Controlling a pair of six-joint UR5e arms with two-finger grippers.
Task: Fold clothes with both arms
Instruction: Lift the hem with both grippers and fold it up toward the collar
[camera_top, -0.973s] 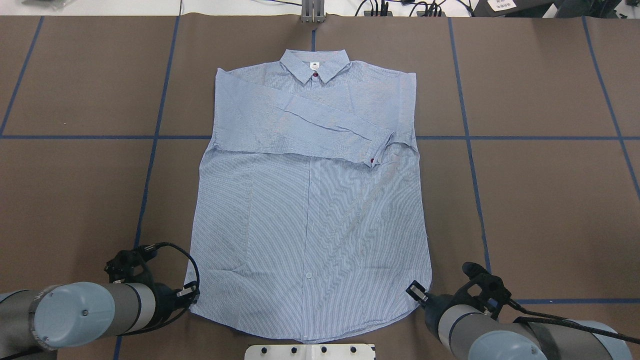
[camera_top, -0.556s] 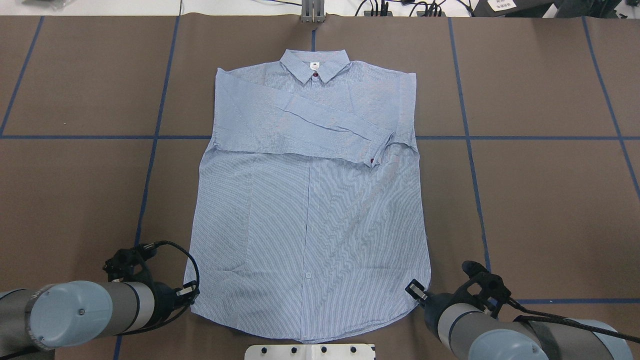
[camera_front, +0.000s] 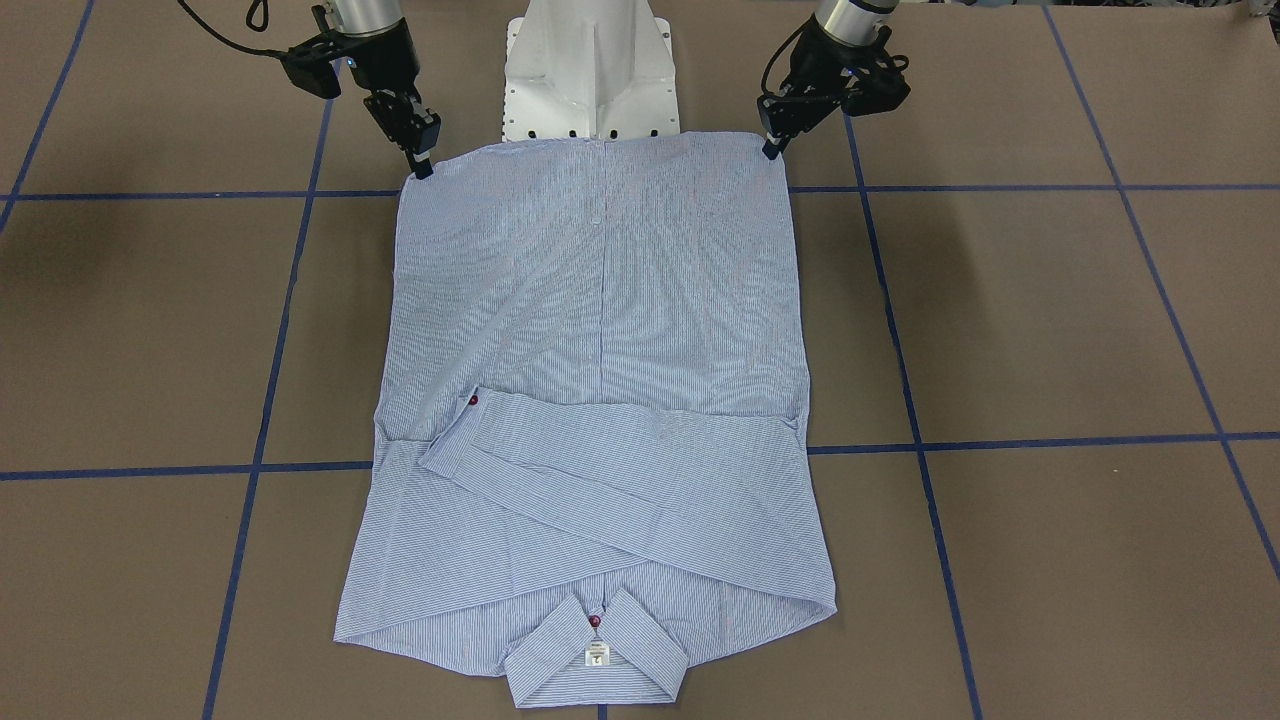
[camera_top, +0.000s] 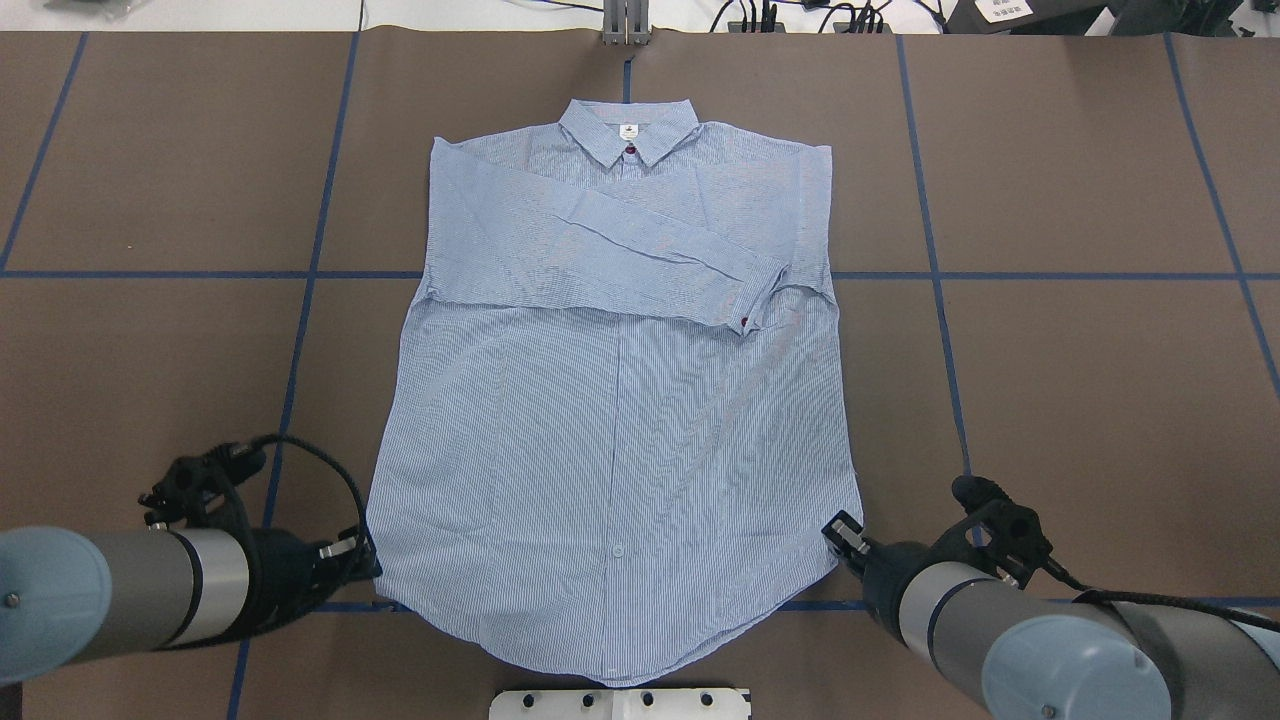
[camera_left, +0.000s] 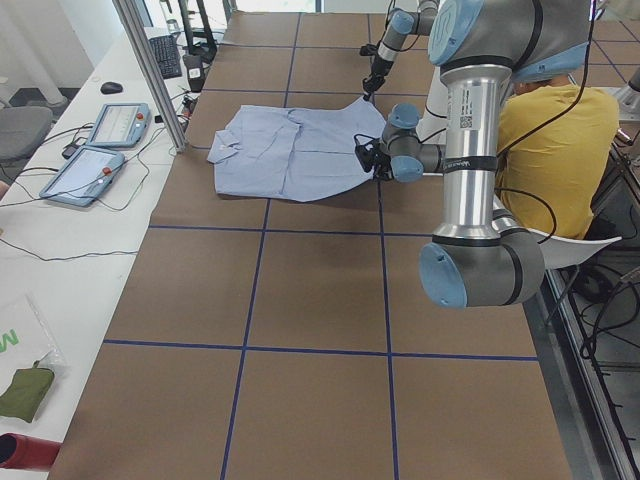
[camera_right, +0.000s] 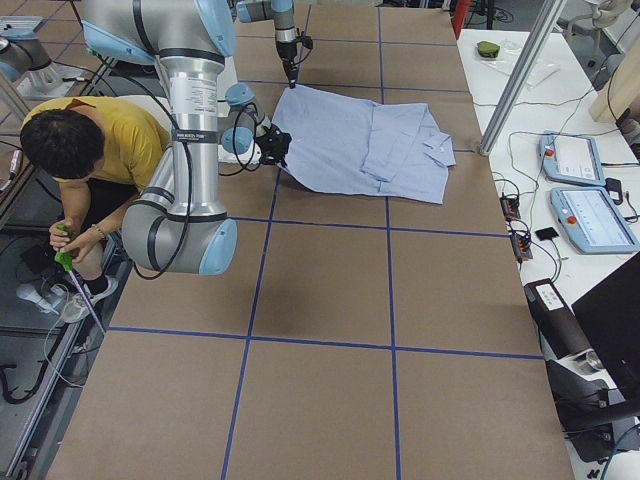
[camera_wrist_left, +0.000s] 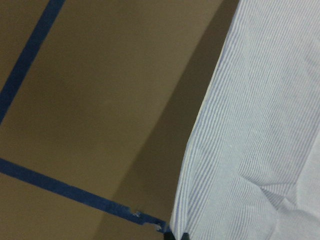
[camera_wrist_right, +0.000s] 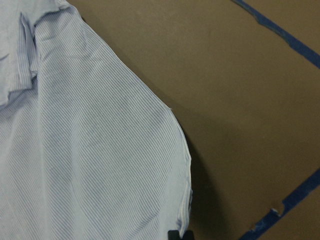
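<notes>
Black two-finger left pincer (camera_top: 362, 562) clamped on near-left hem corner of light blue, finely white-striped long-sleeved button-up shirt (camera_top: 620, 420). Black two-finger right pincer (camera_top: 838, 530) clamped on near-right hem corner. Both corners well above brown table with blue tape grid (camera_top: 1100, 400). Rest of shirt flat, mid-table. Beyond: sleeves (camera_top: 650, 240) folded across chest. Farthest: collar (camera_top: 628, 130).

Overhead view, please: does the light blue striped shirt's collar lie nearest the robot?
No, the light blue striped shirt has its collar at the far end, hem by the white pedestal.
</notes>
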